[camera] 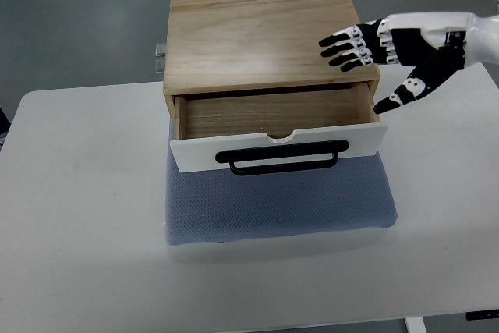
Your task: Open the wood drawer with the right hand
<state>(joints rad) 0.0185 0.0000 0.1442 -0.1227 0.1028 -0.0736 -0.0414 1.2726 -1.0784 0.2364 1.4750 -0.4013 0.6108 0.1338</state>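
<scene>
Your right hand (382, 56) reaches in from the right edge with fingers spread and holding nothing, its fingertips over the right end of the wooden box (265, 37). Under the box lie a blue-grey pad (273, 204), a white table (86, 216) and grey floor. Just below-left of the hand, the wood drawer (273, 126) stands pulled out toward you, white front and black handle (282, 159) running left to right.

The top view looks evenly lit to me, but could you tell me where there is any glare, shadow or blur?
In the top view, a soft pale sheen sits on the wooden box lid; the drawer interior is shaded towards its back; the right hand is sharp, with no visible motion blur.
</scene>
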